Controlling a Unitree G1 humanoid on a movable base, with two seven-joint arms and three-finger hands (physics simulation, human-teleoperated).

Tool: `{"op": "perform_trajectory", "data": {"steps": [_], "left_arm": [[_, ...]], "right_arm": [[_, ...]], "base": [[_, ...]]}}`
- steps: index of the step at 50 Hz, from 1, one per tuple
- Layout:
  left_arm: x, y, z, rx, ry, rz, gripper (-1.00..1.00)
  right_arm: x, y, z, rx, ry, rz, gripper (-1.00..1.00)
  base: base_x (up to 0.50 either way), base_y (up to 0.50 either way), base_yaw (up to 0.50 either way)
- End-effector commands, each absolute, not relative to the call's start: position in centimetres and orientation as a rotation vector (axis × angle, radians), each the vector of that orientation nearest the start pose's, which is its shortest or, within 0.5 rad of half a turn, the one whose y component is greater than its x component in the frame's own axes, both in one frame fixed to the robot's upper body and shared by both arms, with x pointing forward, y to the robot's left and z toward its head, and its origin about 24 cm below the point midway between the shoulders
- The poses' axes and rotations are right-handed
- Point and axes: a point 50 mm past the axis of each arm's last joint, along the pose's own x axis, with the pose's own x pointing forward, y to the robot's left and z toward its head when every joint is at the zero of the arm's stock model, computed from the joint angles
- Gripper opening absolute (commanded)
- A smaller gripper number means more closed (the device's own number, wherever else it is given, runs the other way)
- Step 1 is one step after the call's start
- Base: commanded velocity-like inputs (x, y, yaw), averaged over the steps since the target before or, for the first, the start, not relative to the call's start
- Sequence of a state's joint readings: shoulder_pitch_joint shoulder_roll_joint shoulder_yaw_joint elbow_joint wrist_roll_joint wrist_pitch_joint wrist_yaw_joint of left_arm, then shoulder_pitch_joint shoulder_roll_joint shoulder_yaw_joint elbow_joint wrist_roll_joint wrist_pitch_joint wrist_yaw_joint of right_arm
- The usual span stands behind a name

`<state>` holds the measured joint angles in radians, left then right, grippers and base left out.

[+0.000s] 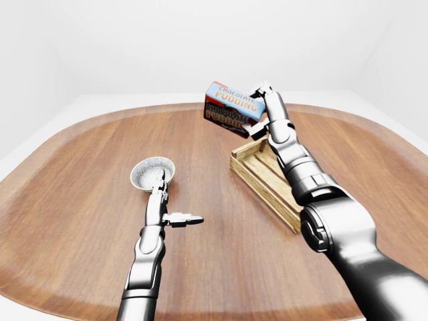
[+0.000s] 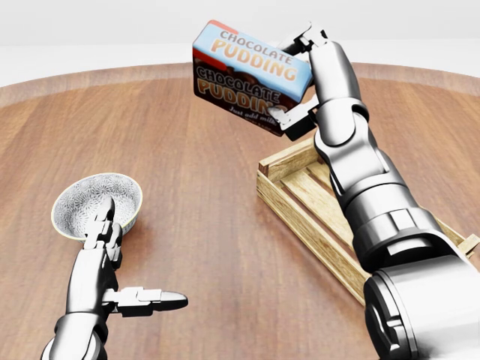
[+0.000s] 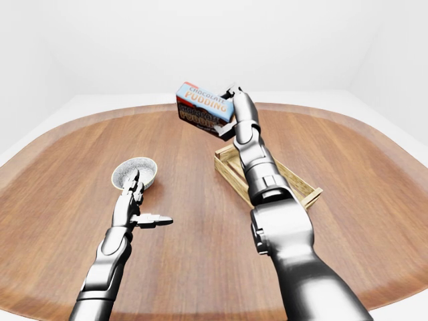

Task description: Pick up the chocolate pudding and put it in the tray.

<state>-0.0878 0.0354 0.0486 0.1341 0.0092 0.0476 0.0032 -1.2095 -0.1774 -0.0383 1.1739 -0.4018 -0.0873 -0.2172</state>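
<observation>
right hand fingers clamp one end of the pudding box, aloft above the tray; likely light, stiff cardboard. left hand fingers spread, empty.

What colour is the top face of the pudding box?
Light blue, with a red corner, on the pudding box; the head view shows it best.

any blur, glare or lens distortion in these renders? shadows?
Head view: sharp, no blur; lettering on the chocolate pudding box, gripped by the right hand, is legible; no glare, and only faint shading beside the bowl and tray. Left-eye and right-eye views: wide-angle, the table edge bows; flat, even light.
</observation>
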Motion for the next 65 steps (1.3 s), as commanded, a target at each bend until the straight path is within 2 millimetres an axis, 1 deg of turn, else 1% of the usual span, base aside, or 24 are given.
{"op": "perform_trajectory", "data": {"steps": [1,2,4,5,10,12,13,15,16,17,20,22,23,25,26,28,31,36,44,50,54,56,57,65], "left_arm": [[26.9,16.2,2.9,0.017,0.083,0.026,1.00],[26.9,16.2,2.9,0.017,0.083,0.026,1.00],[26.9,16.2,2.9,0.018,0.083,0.026,1.00],[26.9,16.2,2.9,0.018,0.083,0.026,1.00],[26.8,16.2,2.9,0.019,0.083,0.026,1.00],[26.8,16.2,2.9,0.019,0.083,0.026,1.00],[26.8,16.2,2.9,0.019,0.083,0.026,1.00],[26.8,16.2,2.9,0.019,0.083,0.026,1.00],[26.7,16.2,2.9,0.021,0.083,0.026,1.00],[26.7,16.2,2.9,0.021,0.083,0.025,1.00],[26.7,16.2,2.9,0.021,0.083,0.025,1.00],[26.7,16.2,2.9,0.021,0.083,0.025,1.00],[26.8,16.2,2.9,0.022,0.084,0.026,1.00],[26.8,16.2,2.9,0.022,0.083,0.026,1.00],[26.8,16.2,2.9,0.022,0.083,0.026,1.00],[26.8,16.1,2.8,0.024,0.083,0.025,1.00],[26.8,16.2,2.8,0.024,0.083,0.025,1.00],[26.8,16.2,2.8,0.025,0.084,0.026,1.00],[26.8,16.2,2.8,0.026,0.083,0.027,1.00],[26.8,16.2,2.8,0.025,0.083,0.027,1.00],[26.8,16.1,2.8,0.026,0.083,0.028,1.00],[26.8,16.1,2.8,0.026,0.083,0.029,1.00],[26.8,16.1,2.8,0.026,0.083,0.030,1.00],[26.8,16.2,2.8,0.025,0.082,0.031,1.00]], "right_arm": [[42.4,-16.1,18.8,-0.585,-0.153,-0.188,-1.00],[42.4,-16.1,18.8,-0.585,-0.154,-0.188,-1.00],[42.2,-17.1,18.7,-0.577,-0.145,-0.205,-1.00],[42.2,-17.1,18.7,-0.577,-0.145,-0.205,-1.00],[41.9,-18.9,18.3,-0.597,-0.131,-0.225,-1.00],[41.8,-19.2,18.2,-0.597,-0.127,-0.229,-1.00],[41.7,-19.8,18.0,-0.595,-0.119,-0.240,-1.00],[41.7,-19.8,18.0,-0.595,-0.120,-0.240,-1.00],[41.4,-20.8,17.7,-0.597,-0.107,-0.255,-1.00],[41.4,-20.9,17.7,-0.597,-0.108,-0.256,-1.00],[41.0,-22.4,16.9,-0.600,-0.083,-0.281,-1.00],[40.9,-22.4,16.9,-0.600,-0.084,-0.281,-1.00],[40.7,-23.1,16.6,-0.597,-0.070,-0.294,-1.00],[40.6,-23.3,16.3,-0.610,-0.064,-0.298,-1.00],[40.3,-24.1,15.6,-0.602,-0.036,-0.316,-1.00],[39.9,-24.8,15.1,-0.595,-0.020,-0.327,-1.00],[39.5,-25.7,14.5,-0.574,-0.001,-0.347,-1.00],[38.6,-27.2,12.9,-0.554,0.050,-0.379,-1.00],[37.9,-28.3,11.7,-0.536,0.097,-0.405,-1.00],[37.0,-29.1,10.1,-0.521,0.147,-0.436,-1.00],[36.7,-29.3,9.4,-0.510,0.172,-0.442,-1.00],[36.7,-29.3,9.4,-0.510,0.173,-0.442,-1.00],[36.5,-29.3,8.7,-0.508,0.195,-0.444,-1.00],[36.3,-29.2,8.2,-0.507,0.211,-0.444,-1.00]], "base": [[0.00,0.00,0.00],[0.00,0.00,0.00],[0.00,0.00,0.00],[0.00,0.00,0.00],[0.00,0.00,0.00],[0.00,0.00,0.00],[0.00,0.00,0.00],[0.00,0.00,0.00],[0.00,0.00,0.00],[0.00,0.00,0.00],[0.00,0.00,0.00],[0.00,0.00,0.00],[0.00,0.00,0.00],[0.00,0.00,0.00],[0.00,0.00,0.00],[0.00,0.00,0.00],[0.00,0.00,0.00],[0.00,0.00,0.00],[0.00,0.00,0.00],[0.00,0.00,0.00],[0.00,0.00,0.00],[0.00,0.00,0.00],[0.00,0.00,0.00],[0.00,0.00,0.00]]}}
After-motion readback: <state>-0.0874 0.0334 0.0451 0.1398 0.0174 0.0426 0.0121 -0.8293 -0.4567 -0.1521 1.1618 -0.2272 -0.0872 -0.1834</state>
